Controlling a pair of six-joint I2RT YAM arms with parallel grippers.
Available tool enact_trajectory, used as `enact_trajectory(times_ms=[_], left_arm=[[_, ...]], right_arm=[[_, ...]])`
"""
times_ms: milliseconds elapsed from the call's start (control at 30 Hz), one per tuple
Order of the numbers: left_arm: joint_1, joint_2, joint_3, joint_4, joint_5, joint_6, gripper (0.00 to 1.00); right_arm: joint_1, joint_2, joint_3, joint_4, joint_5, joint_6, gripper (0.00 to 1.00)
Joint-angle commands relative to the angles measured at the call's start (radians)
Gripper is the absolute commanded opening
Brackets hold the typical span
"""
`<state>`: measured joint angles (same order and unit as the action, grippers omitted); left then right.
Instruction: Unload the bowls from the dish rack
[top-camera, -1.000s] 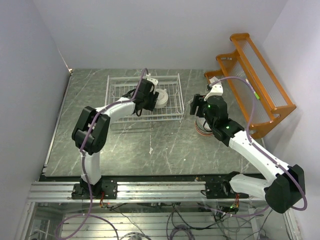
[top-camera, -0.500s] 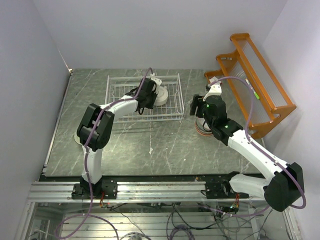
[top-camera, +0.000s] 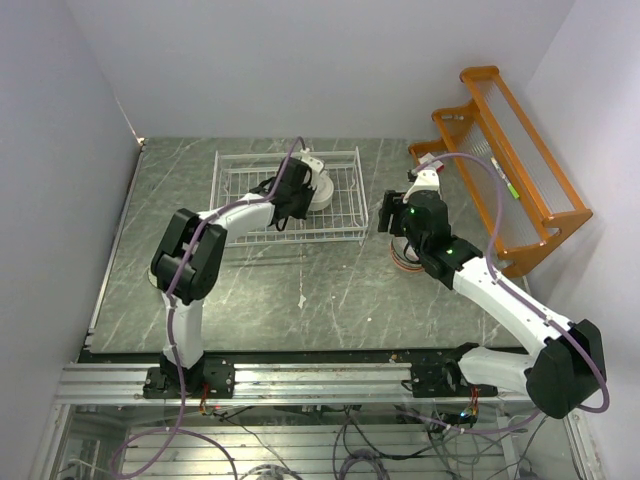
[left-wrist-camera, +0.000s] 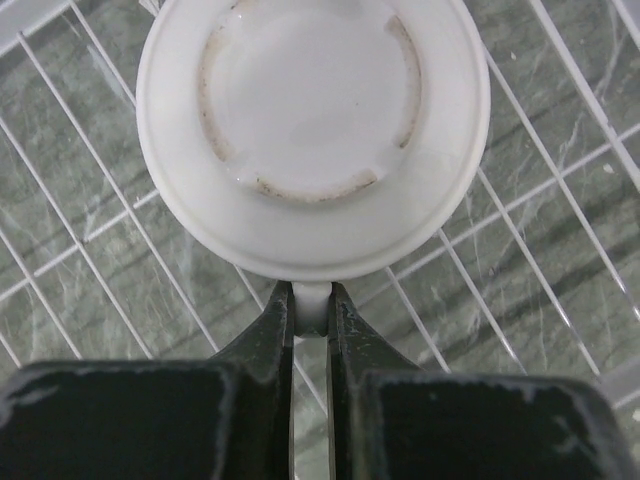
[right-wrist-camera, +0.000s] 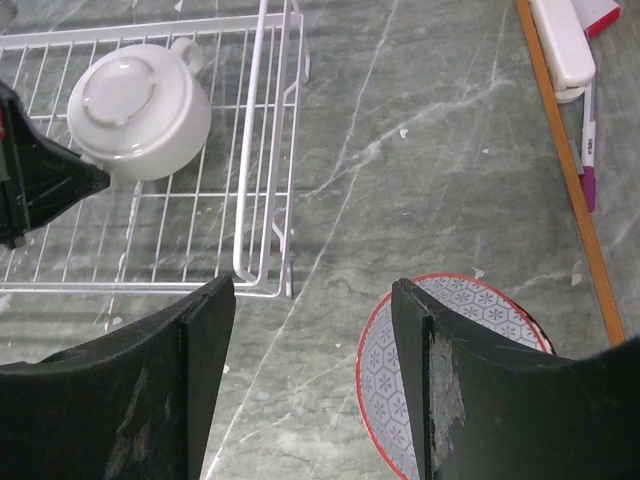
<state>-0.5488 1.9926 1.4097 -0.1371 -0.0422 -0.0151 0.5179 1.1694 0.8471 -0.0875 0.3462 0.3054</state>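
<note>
One cream bowl (left-wrist-camera: 312, 130) sits upside down in the dish rack (top-camera: 240, 154), toward the rack's right end near the bench's far edge. It lies straight ahead of the left hand (left-wrist-camera: 311, 310), whose fingers are pinched onto its near handle. The right hand (right-wrist-camera: 315, 380) hangs wide apart and empty over a red-rimmed bowl (right-wrist-camera: 383, 390) outside the rack's right wall, so the lift looks like the left arm's job.

Small cream ceramic bowl (left-wrist-camera: 310, 130) with a little loop handle, upside down on the floor of the white wire-grid dish rack (top-camera: 340, 215), far right part, its near handle nipped in my left pincer (left-wrist-camera: 310, 300), red-rimmed hexagon-patterned bowl (right-wrist-camera: 385, 385) upright, outside the rack, near its right side.
</note>
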Motion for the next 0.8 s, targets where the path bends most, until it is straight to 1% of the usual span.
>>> enact_trajectory(times_ms=[0, 133, 333, 500, 567, 600, 700, 767], left_arm=[[-0.010, -0.122, -0.061, 0.067, 0.033, -0.038, 0.07], [-0.010, -0.206, -0.081, 0.092, 0.044, -0.090, 0.07], [-0.010, -0.304, -0.101, 0.133, 0.086, -0.143, 0.07], [-0.002, -0.354, -0.097, 0.124, 0.180, -0.188, 0.07], [0.001, -0.391, -0.128, 0.157, 0.224, -0.217, 0.07], [0.004, -0.412, -0.146, 0.181, 0.252, -0.236, 0.07], [0.018, -0.449, -0.208, 0.283, 0.358, -0.311, 0.07], [0.026, -0.460, -0.238, 0.333, 0.421, -0.361, 0.07]], right_arm=[[-0.004, 0.005, 0.019, 0.011, -0.020, -0.005, 0.64], [-0.004, 0.008, 0.023, 0.013, -0.060, -0.006, 0.64], [-0.004, 0.006, 0.016, 0.018, -0.077, 0.002, 0.64], [-0.004, -0.001, 0.010, 0.021, -0.089, 0.027, 0.64], [-0.007, -0.017, 0.005, 0.022, -0.111, 0.053, 0.64], [-0.008, -0.027, -0.004, 0.036, -0.138, 0.057, 0.66], [-0.009, -0.068, -0.052, 0.112, -0.221, 0.081, 0.80], [-0.011, -0.098, -0.092, 0.180, -0.264, 0.101, 0.84]])
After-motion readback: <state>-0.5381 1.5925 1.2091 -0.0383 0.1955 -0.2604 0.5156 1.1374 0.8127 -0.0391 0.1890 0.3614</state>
